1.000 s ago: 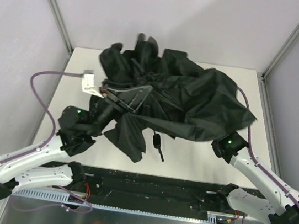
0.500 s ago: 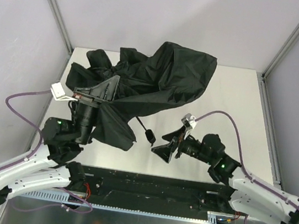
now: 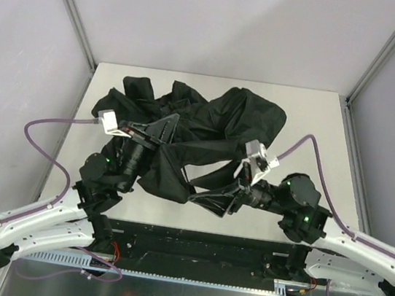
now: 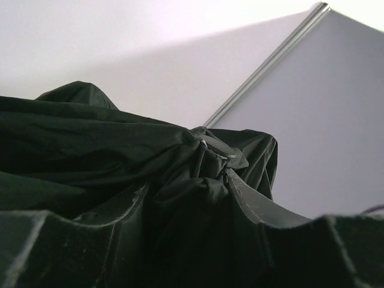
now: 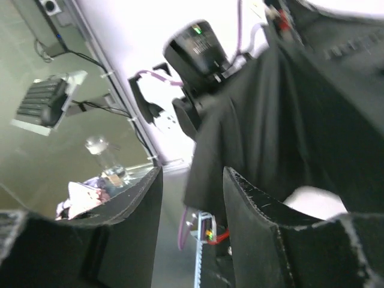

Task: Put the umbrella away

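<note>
Slumped lower than a moment ago, the umbrella (image 3: 216, 121) hangs bunched above the surface (image 3: 319, 121), the left hand (image 3: 167, 123) pinching its canopy to anchor it, while the right hand (image 3: 210, 198), newly arrived, stands half-spread at the near hem, seemingly to gather it.

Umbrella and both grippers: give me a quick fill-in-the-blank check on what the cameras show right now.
1. The crumpled canopy of the umbrella is ___ in colour.
2. Of the left gripper and the right gripper, the one with canopy fabric bunched between its fingers is the ___ one.
3. In the right wrist view, the right gripper's jaws stand ___, with nothing between them.

Missing words: black; left; open.
</note>
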`<action>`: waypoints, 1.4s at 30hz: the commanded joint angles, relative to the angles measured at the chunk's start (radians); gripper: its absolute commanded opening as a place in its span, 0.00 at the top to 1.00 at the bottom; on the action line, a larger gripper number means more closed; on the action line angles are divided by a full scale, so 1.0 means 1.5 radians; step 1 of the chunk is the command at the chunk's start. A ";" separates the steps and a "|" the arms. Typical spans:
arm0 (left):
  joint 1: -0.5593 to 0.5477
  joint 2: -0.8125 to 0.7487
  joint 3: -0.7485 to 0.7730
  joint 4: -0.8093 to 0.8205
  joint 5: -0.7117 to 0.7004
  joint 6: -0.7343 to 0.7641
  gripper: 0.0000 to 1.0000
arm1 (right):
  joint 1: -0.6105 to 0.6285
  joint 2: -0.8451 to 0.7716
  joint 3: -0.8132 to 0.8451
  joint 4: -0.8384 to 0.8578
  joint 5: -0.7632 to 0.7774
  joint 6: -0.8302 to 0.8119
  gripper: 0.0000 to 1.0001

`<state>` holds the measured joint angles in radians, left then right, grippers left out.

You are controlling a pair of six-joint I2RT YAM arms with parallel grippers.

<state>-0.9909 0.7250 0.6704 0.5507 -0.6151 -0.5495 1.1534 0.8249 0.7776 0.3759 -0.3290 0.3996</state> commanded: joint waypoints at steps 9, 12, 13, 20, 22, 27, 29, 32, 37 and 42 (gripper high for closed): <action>0.000 -0.014 -0.029 0.040 0.151 -0.076 1.00 | -0.074 0.248 0.112 0.084 -0.010 0.044 0.79; 0.001 -0.033 -0.037 0.038 0.166 -0.058 1.00 | -0.081 0.255 0.133 0.093 -0.124 0.033 0.73; 0.001 -0.038 -0.038 0.038 0.173 -0.046 1.00 | -0.068 0.243 0.142 0.062 -0.139 0.007 0.67; 0.004 -0.071 -0.043 0.031 0.138 0.007 1.00 | -0.002 0.032 0.163 -0.299 0.094 -0.106 0.25; 0.006 -0.070 -0.036 0.030 0.134 0.021 1.00 | -0.001 -0.032 0.164 -0.379 0.169 -0.096 0.21; 0.006 -0.061 -0.019 0.016 0.118 0.032 1.00 | 0.000 -0.118 0.166 -0.461 0.317 -0.067 0.17; 0.006 -0.055 -0.013 0.013 0.109 0.032 1.00 | 0.000 -0.115 0.166 -0.461 0.342 -0.069 0.16; 0.006 -0.047 -0.006 0.005 0.103 0.032 1.00 | 0.003 -0.100 0.165 -0.460 0.383 -0.092 0.14; 0.007 -0.046 -0.006 -0.003 0.103 0.017 1.00 | 0.010 -0.048 0.165 -0.457 0.424 -0.162 0.12; 0.007 -0.049 -0.009 -0.006 0.098 0.015 1.00 | 0.023 0.010 0.171 -0.452 0.442 -0.204 0.49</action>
<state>-0.9806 0.6674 0.5987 0.4789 -0.4427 -0.5335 1.1717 0.7998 1.0229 -0.3046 0.2752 0.1738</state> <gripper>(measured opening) 0.454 0.694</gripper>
